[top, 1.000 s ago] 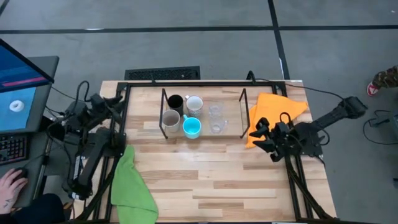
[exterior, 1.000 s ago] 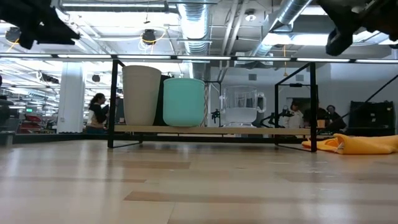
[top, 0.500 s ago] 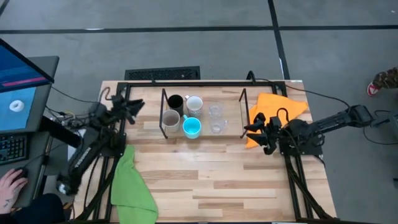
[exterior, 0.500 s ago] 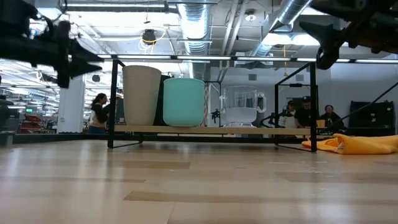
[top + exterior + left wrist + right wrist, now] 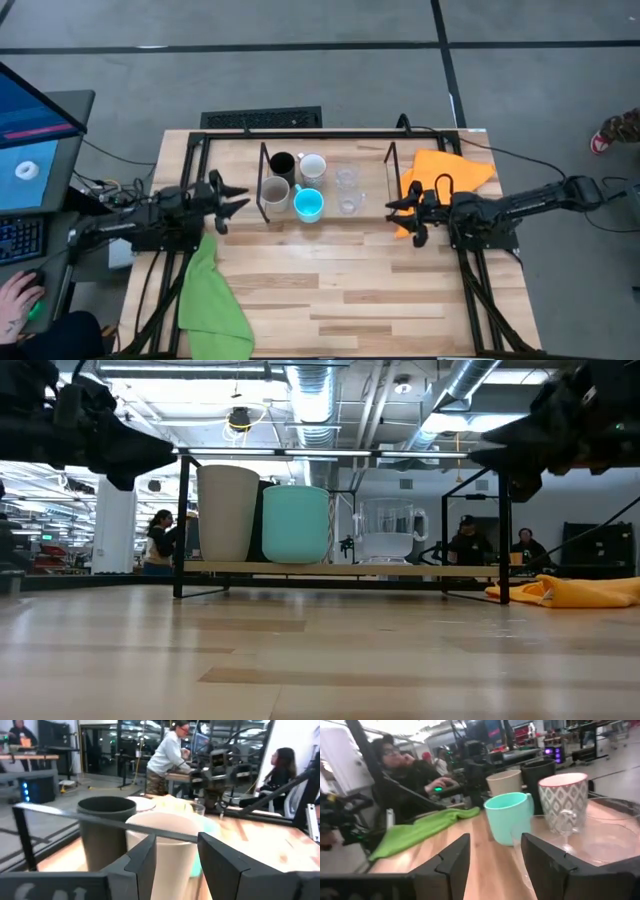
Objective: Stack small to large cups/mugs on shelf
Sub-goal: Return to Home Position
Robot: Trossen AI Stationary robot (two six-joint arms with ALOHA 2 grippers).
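Change: left gripper (image 5: 232, 197) and right gripper (image 5: 400, 212) swung inward, now flanking shelf (image 5: 375, 185) above counter (image 5: 330, 280), fingers apart, empty. Mugs (image 5: 308, 204) all shelved; stacking has not begun.

Bright ceiling lights (image 5: 445, 422) flood the room. The table (image 5: 330, 290) is evenly lit, with only faint shadows under the shelf (image 5: 325, 215). The backlit glass cup (image 5: 388, 532) glints.

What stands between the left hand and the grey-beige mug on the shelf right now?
Only the shelf's thin black metal end frame, which crosses in front of the tall grey-beige mug. The left hand hovers just outside it, open and empty.
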